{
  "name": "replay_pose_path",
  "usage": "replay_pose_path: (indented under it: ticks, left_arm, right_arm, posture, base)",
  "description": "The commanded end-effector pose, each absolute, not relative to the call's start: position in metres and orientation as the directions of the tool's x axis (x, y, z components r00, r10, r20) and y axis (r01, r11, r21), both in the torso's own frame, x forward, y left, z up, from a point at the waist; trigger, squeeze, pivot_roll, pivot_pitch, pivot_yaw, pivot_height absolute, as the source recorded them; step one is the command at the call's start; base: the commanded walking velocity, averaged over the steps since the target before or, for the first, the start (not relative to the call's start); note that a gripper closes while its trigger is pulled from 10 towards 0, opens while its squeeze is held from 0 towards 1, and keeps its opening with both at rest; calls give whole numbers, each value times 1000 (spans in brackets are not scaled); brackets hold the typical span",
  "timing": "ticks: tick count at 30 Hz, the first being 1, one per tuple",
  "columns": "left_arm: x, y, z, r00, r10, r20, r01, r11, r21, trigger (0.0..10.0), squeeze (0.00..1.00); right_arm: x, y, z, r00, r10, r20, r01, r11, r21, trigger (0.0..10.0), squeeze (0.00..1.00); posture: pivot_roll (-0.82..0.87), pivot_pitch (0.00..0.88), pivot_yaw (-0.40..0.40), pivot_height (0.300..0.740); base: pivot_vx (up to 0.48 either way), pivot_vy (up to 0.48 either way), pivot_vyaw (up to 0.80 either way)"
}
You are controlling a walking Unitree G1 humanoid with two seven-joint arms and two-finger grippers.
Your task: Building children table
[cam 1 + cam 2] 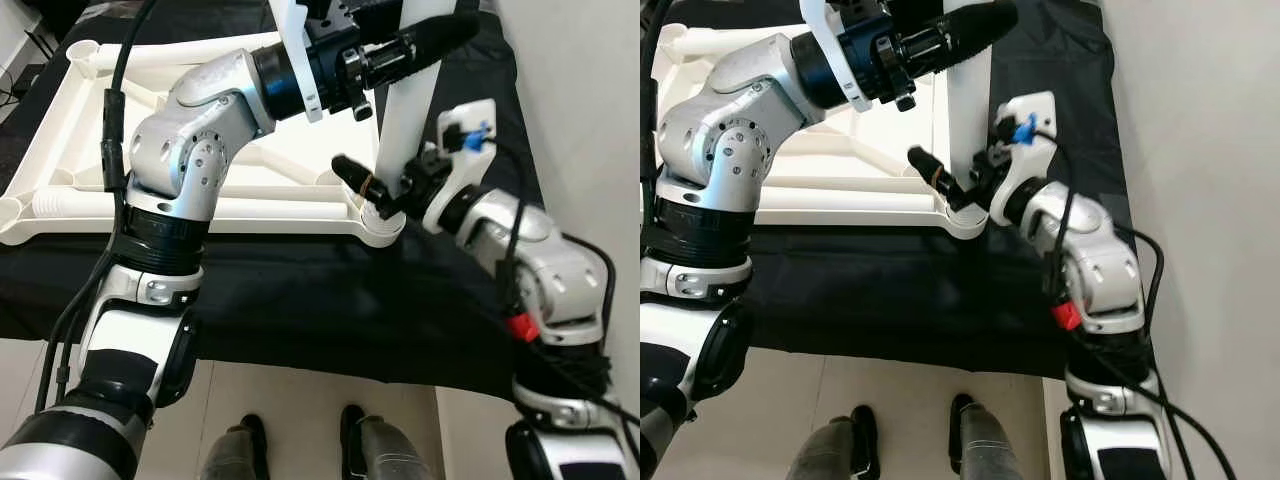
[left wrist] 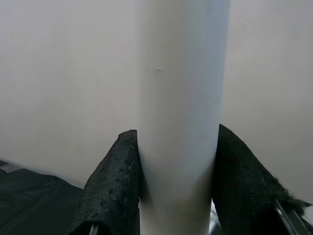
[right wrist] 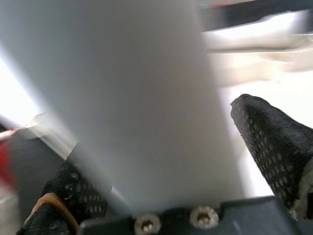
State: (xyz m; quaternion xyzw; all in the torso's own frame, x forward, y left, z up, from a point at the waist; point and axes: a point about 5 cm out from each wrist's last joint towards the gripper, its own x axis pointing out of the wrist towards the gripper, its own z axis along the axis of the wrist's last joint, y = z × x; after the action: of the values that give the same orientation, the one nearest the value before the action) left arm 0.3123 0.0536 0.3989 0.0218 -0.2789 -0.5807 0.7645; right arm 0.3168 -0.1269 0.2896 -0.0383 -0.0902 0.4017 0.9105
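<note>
White plastic frame (image 1: pixel 60 190): lies flat on black cloth (image 1: pixel 300 300), upper left of the eye views, corner sockets facing up.

White leg (image 1: pixel 405 120): upright tube, upper centre, its foot in the frame's near right corner socket (image 1: pixel 383 225).

Left end effector (image 1: pixel 425 42): top centre of the left eye view, reaching across from the left and holding the leg high up. Left wrist view adds the detail: both black fingers (image 2: pixel 115 191) pressed flat against the tube's sides, a pale wall behind.

Right end effector (image 1: pixel 375 195): centre of frame, low on the leg just above the socket, one finger showing in front of the tube. Right wrist view shows more: the blurred leg sits between its fingers (image 3: pixel 271 142), the jaws standing fairly wide, with a gap between the textured finger and the tube; grip contact cannot be told.

Floor: pale tiles along the bottom edge, a person's feet (image 1: pixel 300 445) at lower centre.
</note>
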Motion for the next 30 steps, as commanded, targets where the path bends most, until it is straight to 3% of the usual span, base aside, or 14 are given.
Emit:
replay_pose_path:
  ticks: [1, 2, 3, 4, 10, 14, 16, 17, 18, 30]
  left_arm:
    - [310, 47, 394, 151, -918, 368, 881, 294, 372, 0, 0]
    - [310, 47, 394, 151, -918, 368, 881, 294, 372, 0, 0]
    - [310, 47, 394, 149, -918, 367, 881, 292, 373, 0, 0]
    - [310, 47, 394, 146, -919, 366, 881, 289, 374, 0, 0]
    - [309, 47, 395, 141, -921, 364, 882, 284, 376, 0, 0]
    - [308, 45, 395, 131, -923, 362, 883, 275, 381, 0, 0]
    - [308, 45, 395, 131, -923, 362, 883, 275, 381, 0, 0]
    - [308, 45, 395, 130, -923, 362, 883, 274, 381, 0, 0]
    - [308, 45, 395, 128, -924, 361, 883, 272, 383, 0, 0]
    - [315, 45, 383, 128, -929, 348, 886, 265, 380, 0, 0]
  right_arm:
    - [312, -129, 292, 519, 844, 136, -830, 535, -158, 10000, 620]
    - [312, -129, 292, 519, 844, 136, -830, 535, -158, 10000, 620]
    - [311, -131, 294, 466, 875, 131, -859, 483, -169, 10000, 620]
    - [312, -134, 296, 425, 897, 121, -876, 442, -194, 10000, 0]
    - [318, -137, 306, 345, 930, 125, -902, 365, -231, 10000, 0]
    - [323, -138, 312, 211, 971, 115, -943, 233, -238, 10000, 0]
    - [323, -138, 312, 211, 971, 115, -943, 233, -238, 10000, 0]
    - [324, -138, 312, 193, 975, 106, -946, 214, -243, 4588, 0]
    - [327, -140, 313, 182, 979, 95, -948, 200, -247, 0, 0]
    - [334, -153, 319, 169, 984, 56, -935, 178, -306, 0, 0]
  posture:
    - [-9, 293, -6, 740]
    - [-9, 293, -6, 740]
    - [-10, 294, -4, 740]
    - [-7, 293, -5, 740]
    - [-7, 298, 0, 740]
    - [-3, 302, 4, 740]
    - [-3, 302, 4, 740]
    - [-4, 302, 6, 740]
    - [-3, 302, 5, 740]
    - [-2, 305, 11, 740]
  base:
    - [0, 0, 0]
    - [0, 0, 0]
    - [0, 0, 0]
    - [0, 0, 0]
    - [0, 0, 0]
    - [0, 0, 0]
    - [0, 0, 0]
    - [0, 0, 0]
    - [0, 0, 0]
    - [0, 0, 0]
